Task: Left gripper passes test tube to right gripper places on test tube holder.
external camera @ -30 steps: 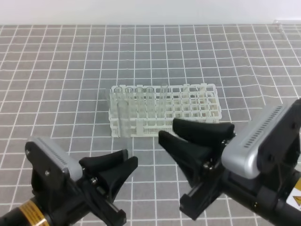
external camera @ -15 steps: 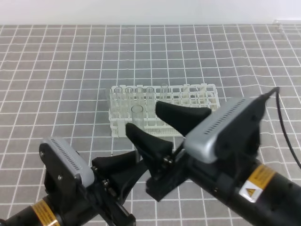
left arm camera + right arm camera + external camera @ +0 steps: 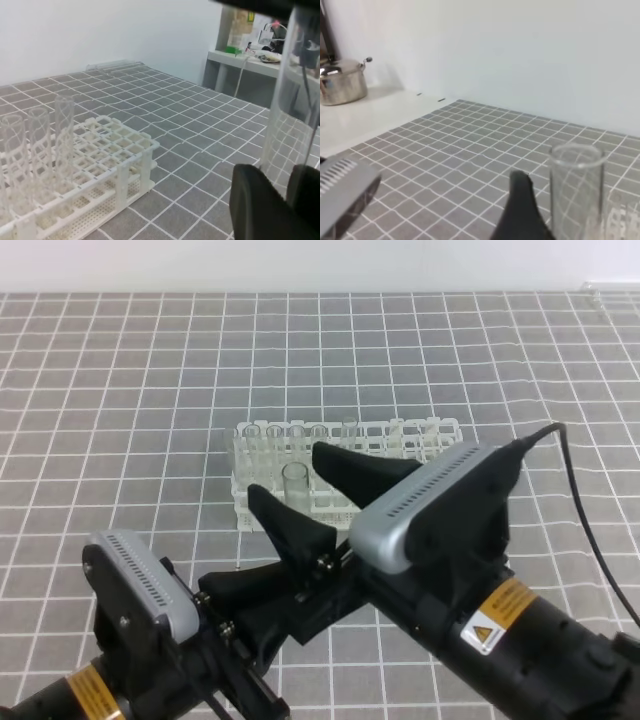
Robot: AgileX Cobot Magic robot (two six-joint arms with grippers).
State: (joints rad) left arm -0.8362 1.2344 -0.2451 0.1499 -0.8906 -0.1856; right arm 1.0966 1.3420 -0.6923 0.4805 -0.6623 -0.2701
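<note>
You have two grippers in the overhead view, both low in the frame near the front edge of the grey gridded mat [image 3: 120, 390]. At lower left is the left gripper [image 3: 262, 592], its black fingers pinched on one test tube [image 3: 294, 480] that stands upright, the open rim showing just above the fingers and in front of the rack. From the left wrist camera you see that tube as a clear column [image 3: 286, 105] rising at the right edge of the picture, with the two dark fingertips [image 3: 260, 205] closing at its base.

Moving right, the right gripper [image 3: 320, 495] reaches across the middle. Its two black fingers are spread wide, one on each side of the tube's upper part; you cannot tell from above whether either touches the glass. In the right wrist view, one dark finger [image 3: 520, 210] sits just left of the tube's rim [image 3: 576, 165].

Behind both grippers, about mid-mat, stands one test tube holder [image 3: 440, 440], white with a grid of square holes. You can count about five other tubes [image 3: 296, 432] along the left part of its far row; the claws hide its front, so the count is uncertain. The left wrist camera shows three of those tubes [image 3: 64, 135] upright in the holder [image 3: 125, 150].
</note>
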